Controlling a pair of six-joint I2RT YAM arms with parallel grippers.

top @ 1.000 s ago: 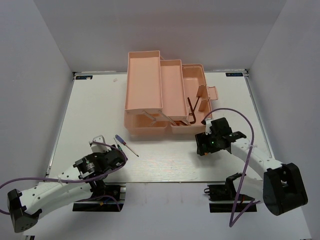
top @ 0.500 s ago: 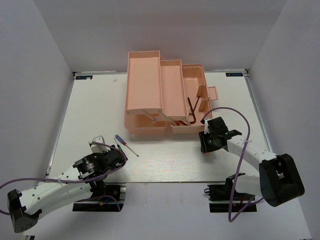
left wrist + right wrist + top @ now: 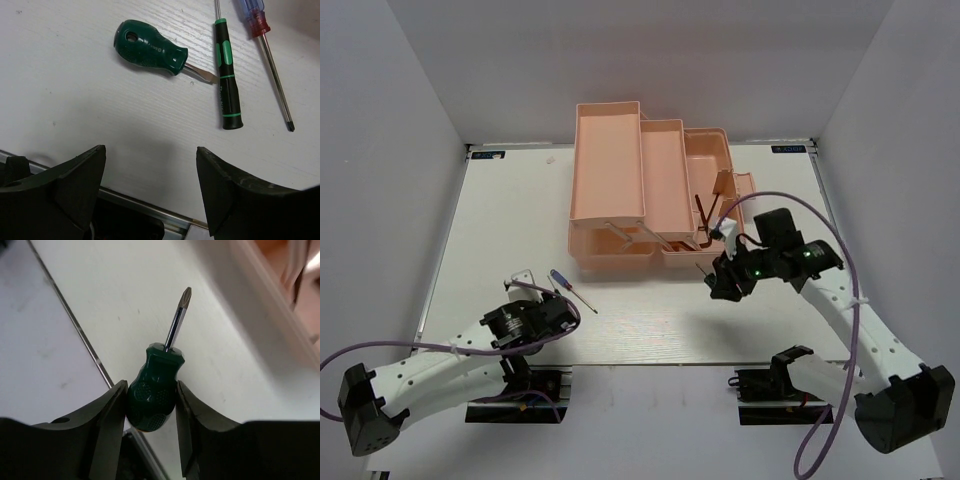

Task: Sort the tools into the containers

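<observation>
The peach-pink toolbox stands open at the back centre, trays folded out, with dark hex keys in its right compartment. My right gripper is shut on a stubby green Phillips screwdriver, held above the table just in front of the toolbox's right corner. My left gripper is open and empty, low over the table. Ahead of it lie a stubby green flat-blade screwdriver, a thin black-and-green screwdriver and a blue-purple screwdriver. The blue-purple screwdriver also shows in the top view.
The table's metal near edge runs just under my left fingers. Purple cables loop from both arms. White walls enclose the table on three sides.
My right arm has risen and swung, carrying the stubby green screwdriver slightly left toward the toolbox front. The left arm shifted only a little.
</observation>
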